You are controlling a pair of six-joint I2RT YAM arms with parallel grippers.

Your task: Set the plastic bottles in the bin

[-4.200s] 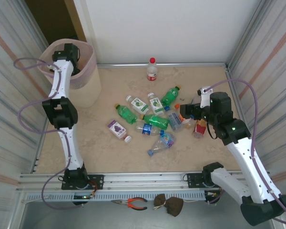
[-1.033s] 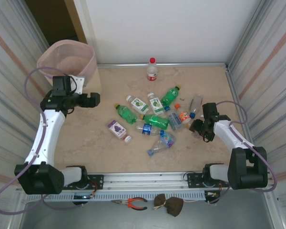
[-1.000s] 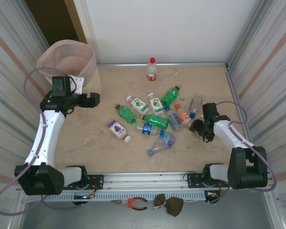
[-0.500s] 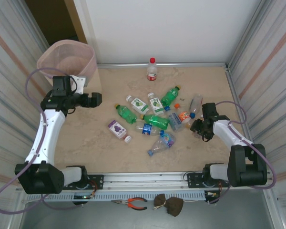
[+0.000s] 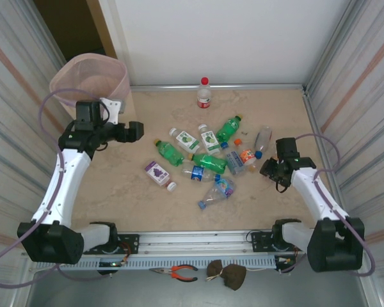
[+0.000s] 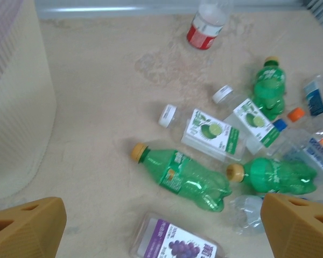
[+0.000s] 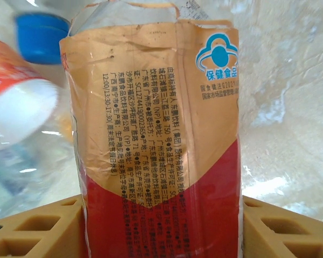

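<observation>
At the near right of the table [image 5: 147,211], the right gripper [image 5: 273,171] [image 7: 159,228] is pinched on a tan-and-red-labelled bottle [image 7: 156,134]. In the right wrist view one finger is pressed to each side of its label, and a blue cap [image 7: 42,29] is seen blurred just beyond it to the left. Nearest in the loose pile at the middle of the table, a crushed clear bottle [image 5: 216,190] is laid on its side, with a purple-labelled bottle [image 5: 157,173] [image 6: 177,244] to its left. Just beyond these, two green bottles are laid flat: the left green bottle [image 5: 169,152] [image 6: 183,177] and the right green bottle [image 5: 209,162] [image 6: 277,176], each with a yellow cap. A lime-labelled clear bottle [image 5: 184,139] [image 6: 210,134] is laid just behind them, and a third green bottle [image 5: 228,128] [image 6: 269,88] farther right. To the left of the pile, well apart from every bottle, the left gripper [image 5: 136,131] [image 6: 161,226] is carried with its jaws spread wide and nothing between them. Against the far wall, a red-capped bottle [image 5: 204,93] [image 6: 204,27] is stood upright, alone. The bin [image 5: 89,80] [image 6: 16,107] is stood in the far left corner, behind the left arm.
</observation>
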